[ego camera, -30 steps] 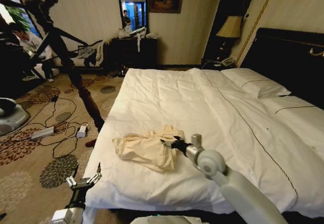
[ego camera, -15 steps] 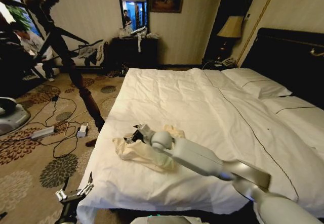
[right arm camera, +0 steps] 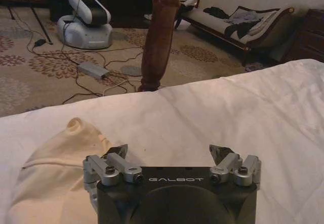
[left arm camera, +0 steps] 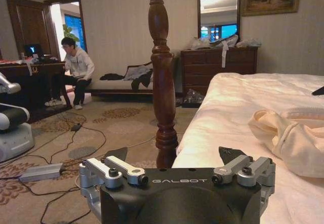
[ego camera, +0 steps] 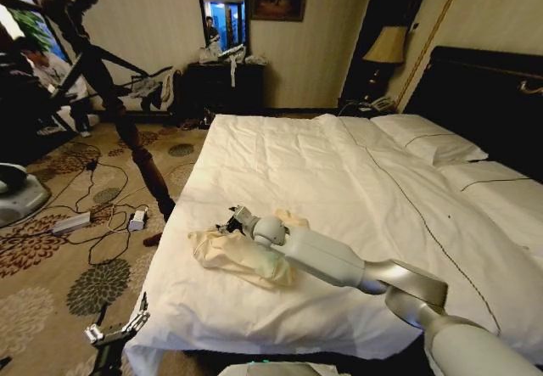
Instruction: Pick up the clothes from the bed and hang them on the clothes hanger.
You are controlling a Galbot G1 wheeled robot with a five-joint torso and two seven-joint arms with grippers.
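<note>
The right arm now reaches across the cream shirt [ego camera: 242, 255], which lies crumpled on the white duvet of the bed [ego camera: 356, 181] near the foot corner on the robot's left. The right gripper [ego camera: 230, 221] sits at the shirt's far edge, jaws spread wide and empty; in the right wrist view the fingertips [right arm camera: 117, 151] hang just above the fabric, one over the shirt's edge and the other over bare duvet. No fold is pinched, so the pick-up is judged not yet made.

Compared with one second ago, the right gripper has travelled from the shirt's headboard side, over the garment, to its far floor-side edge; in the last half second it has only settled slightly. The shirt keeps the same place and shape throughout.

The left gripper [ego camera: 112, 332] has sunk lower beside the bed's foot corner, jaws released and empty, facing the turned wooden post [left arm camera: 161, 77].
</note>
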